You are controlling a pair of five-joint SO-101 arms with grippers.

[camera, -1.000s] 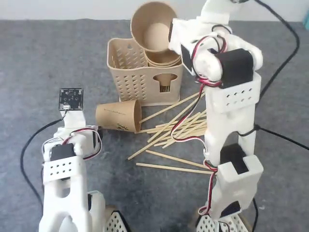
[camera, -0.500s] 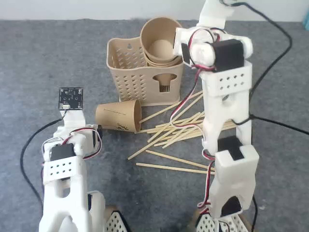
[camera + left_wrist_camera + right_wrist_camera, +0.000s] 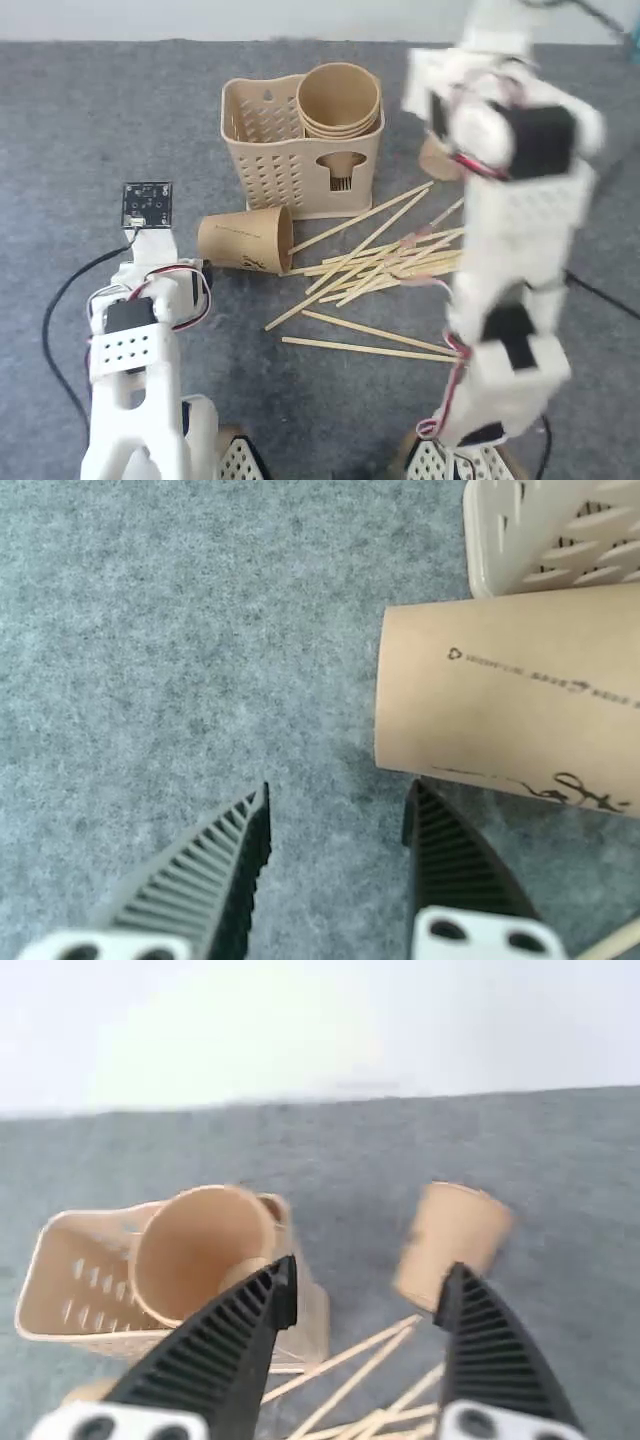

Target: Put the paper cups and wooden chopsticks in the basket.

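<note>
The beige slotted basket (image 3: 270, 170) stands at the back of the table with a stack of paper cups (image 3: 340, 98) nested upright in its right end. One paper cup (image 3: 245, 238) lies on its side in front of the basket, and another cup (image 3: 437, 158) lies to the basket's right, partly behind the right arm (image 3: 520, 190). Wooden chopsticks (image 3: 385, 255) are strewn across the mat. My left gripper (image 3: 340, 825) is open just short of the lying cup (image 3: 510, 715). My right gripper (image 3: 370, 1295) is open and empty, high above the stacked cups (image 3: 205, 1250) and the other cup (image 3: 450, 1240).
The grey mat (image 3: 120, 110) lies bare to the left of the basket. The left arm (image 3: 140, 330) stands at the front left, its camera board (image 3: 147, 203) near the lying cup. Chopsticks (image 3: 350, 1370) lie under the right gripper.
The right arm set its cup into the stack in the basket, let go, and swung to the right. The left arm has kept still.
</note>
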